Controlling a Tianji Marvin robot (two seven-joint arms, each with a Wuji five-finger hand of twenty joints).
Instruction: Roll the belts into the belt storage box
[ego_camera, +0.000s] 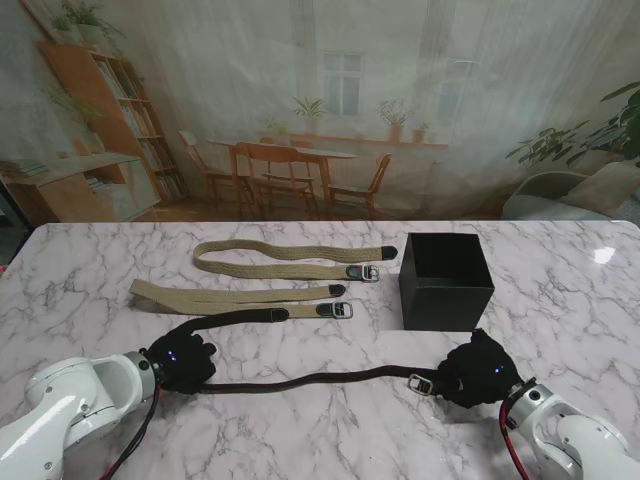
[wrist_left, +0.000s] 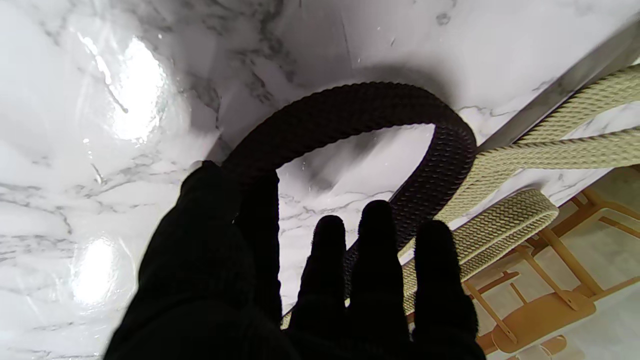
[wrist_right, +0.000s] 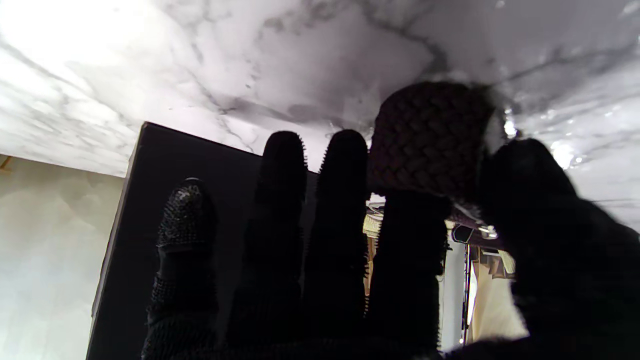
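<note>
Dark belt (ego_camera: 300, 381) lies on the marble table (ego_camera: 300, 440), nearest to me of three. Its run stretches across between the two hands, from a buckle (ego_camera: 421, 384) end at the right to a fold by the left, where it doubles back into a short upper length (ego_camera: 240, 318) heading right. Left wrist view shows that fold as an open loop (wrist_left: 360, 107) standing on edge off the table. Left hand (ego_camera: 180, 362) sits at the fold; thumb and first finger (wrist_left: 260, 210) are part open around the strap, other fingers straight and apart. Right hand (ego_camera: 478, 375) is at the buckle end; right wrist view shows the braided tip (wrist_right: 430, 140) between thumb (wrist_right: 530, 185) and first finger, which are still closing on the belt. Two tan belts lie farther from me, well clear of the hands: the near tan belt (ego_camera: 230, 297) just beyond the dark one's upper length, the far tan belt (ego_camera: 290, 260) behind it, both folded double with buckles at the right. Black box (ego_camera: 445, 281), open-topped and upright, stands right of the tan belts, just beyond the right hand. Inside looks dark; contents not discernible.
</note>
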